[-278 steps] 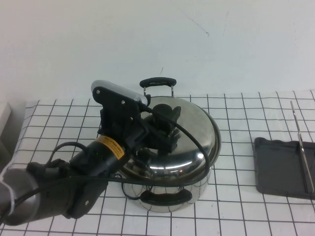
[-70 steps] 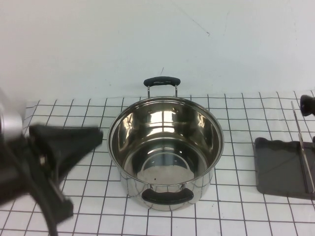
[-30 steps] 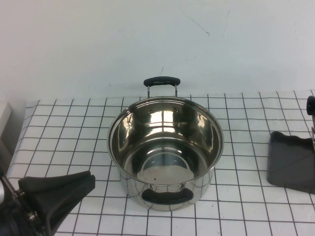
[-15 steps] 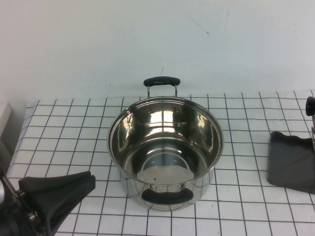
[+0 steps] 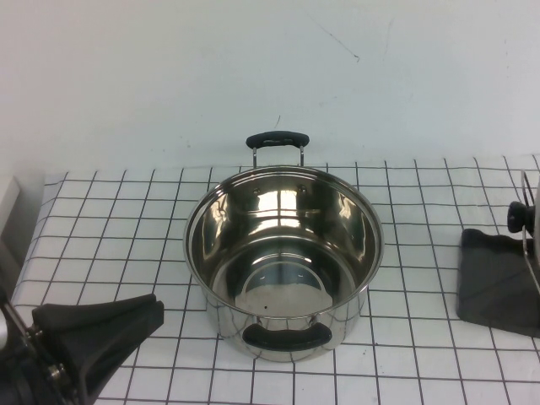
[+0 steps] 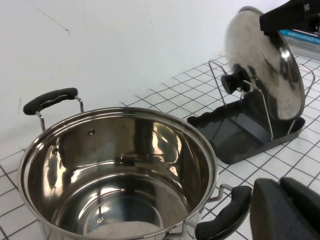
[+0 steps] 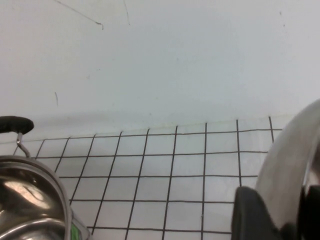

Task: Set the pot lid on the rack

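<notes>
The pot lid (image 6: 270,65) stands on edge in the rack (image 6: 250,100), its black knob (image 6: 234,81) poking between the wires and its lower rim down at the dark tray base (image 6: 225,135). In the high view only the knob (image 5: 516,215), the tray (image 5: 498,291), some of the wires and a sliver of the lid show at the right edge. My right gripper (image 6: 286,15) is partly open at the lid's upper rim; in the right wrist view (image 7: 285,215) the rim (image 7: 285,160) passes between the fingers. My left gripper (image 5: 152,310) is shut and empty, low at the front left, near the pot's near handle (image 6: 222,220).
A deep steel pot (image 5: 283,253) with two black handles stands open in the middle of the checked cloth, left of the rack. A white wall runs behind the table. Bare cloth lies between the pot and the rack.
The lid's knob has moved from over the pot to the right edge, and the wire frame shows there again. The left gripper has moved aside, and the pot has not moved.
</notes>
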